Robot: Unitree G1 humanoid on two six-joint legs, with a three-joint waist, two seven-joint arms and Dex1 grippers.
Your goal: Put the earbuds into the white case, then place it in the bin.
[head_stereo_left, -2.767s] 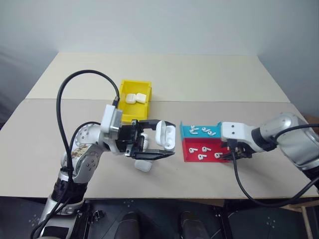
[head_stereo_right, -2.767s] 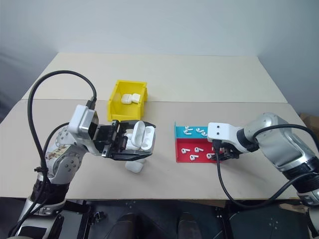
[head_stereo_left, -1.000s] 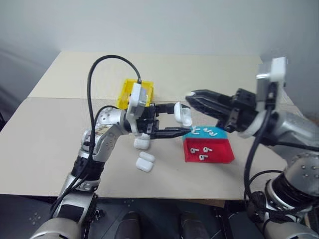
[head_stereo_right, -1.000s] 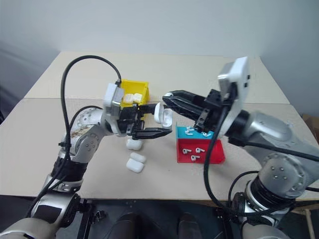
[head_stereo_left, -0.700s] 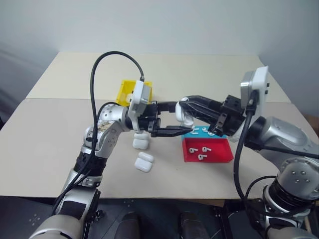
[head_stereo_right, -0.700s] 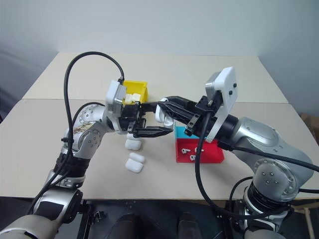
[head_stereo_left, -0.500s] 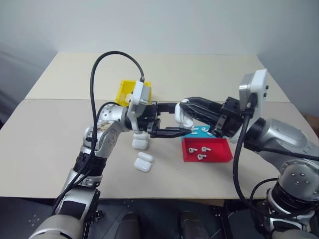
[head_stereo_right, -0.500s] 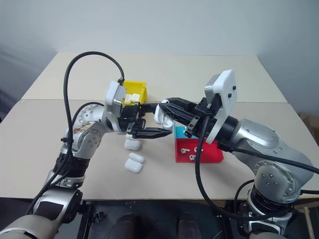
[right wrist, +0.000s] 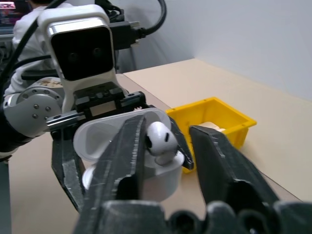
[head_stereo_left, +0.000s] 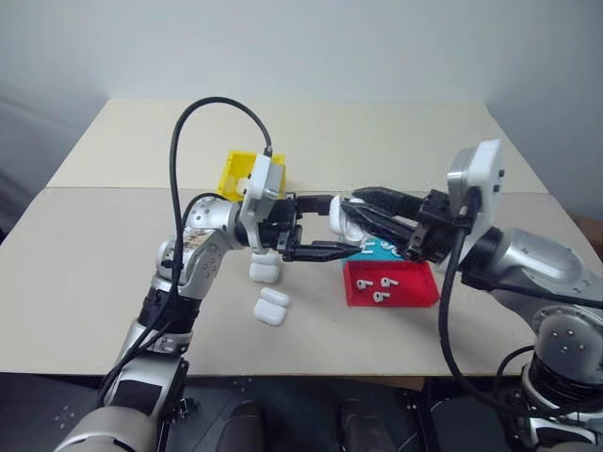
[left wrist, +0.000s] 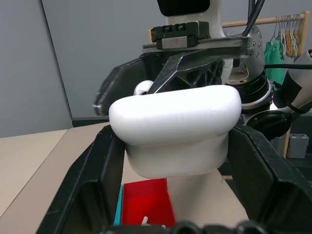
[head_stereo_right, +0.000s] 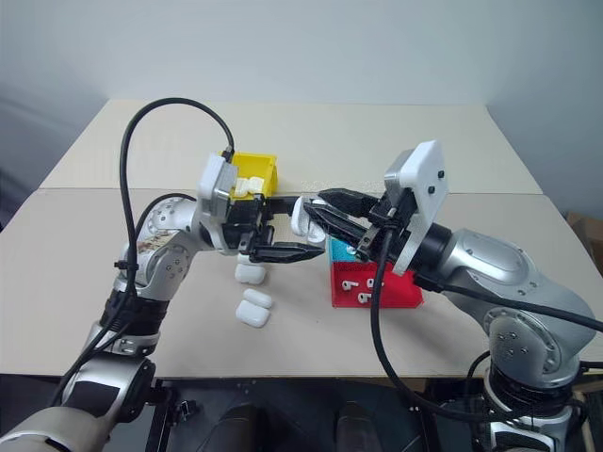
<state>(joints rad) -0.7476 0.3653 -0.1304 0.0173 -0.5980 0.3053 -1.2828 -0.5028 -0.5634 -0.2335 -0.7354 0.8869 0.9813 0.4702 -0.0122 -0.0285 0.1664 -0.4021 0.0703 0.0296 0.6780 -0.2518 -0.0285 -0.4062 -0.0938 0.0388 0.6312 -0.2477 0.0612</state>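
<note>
A: Where's the bin (head_stereo_left: pixel 240 173)?
B: On the table (head_stereo_left: pixel 94 245), behind the left arm, with closed cases in it.
A: And the left gripper (left wrist: pixel 170 161)?
B: Clamped on the white case (left wrist: pixel 175 129), lid open, held above the table.
A: The right gripper (right wrist: pixel 165 146)?
B: Jaws parted round an earbud (right wrist: pixel 160 139) sitting in that case, one finger (right wrist: pixel 129 146) against it.

Both arms raised, meeting mid-front. Left hand (head_stereo_left: pixel 332 224) points right, fingers clamped on the open white case (head_stereo_left: pixel 345 218). Right hand (head_stereo_left: pixel 356 209) points left, fingers parted around it.
</note>
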